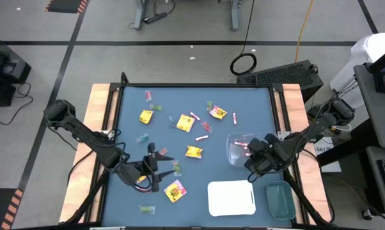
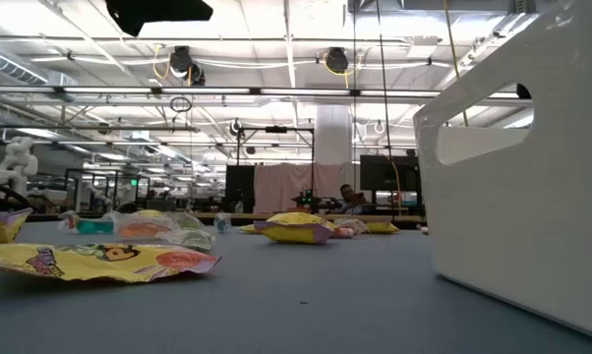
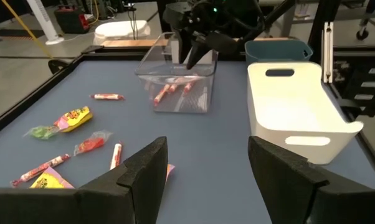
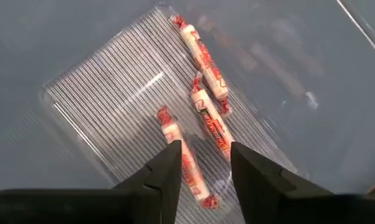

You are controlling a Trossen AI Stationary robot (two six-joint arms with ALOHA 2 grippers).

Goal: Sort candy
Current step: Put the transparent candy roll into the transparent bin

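Right gripper (image 4: 203,163) hangs nose-down over the clear tray (image 1: 233,153), fingers parted a little and gripping nothing; three pink-red candy sticks (image 4: 206,56) lie on the ribbed floor beneath. Left gripper (image 3: 203,165) is held well above the table, left of centre toward the near side, fingers half open, empty. Yellow packets (image 1: 185,122) and more candy lie scattered mid-table. Wrapper print is unreadable from here.

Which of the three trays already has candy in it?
The clear tray under the right pincer, holding three pink-red sticks. The white tray and green-tinted tray look empty.
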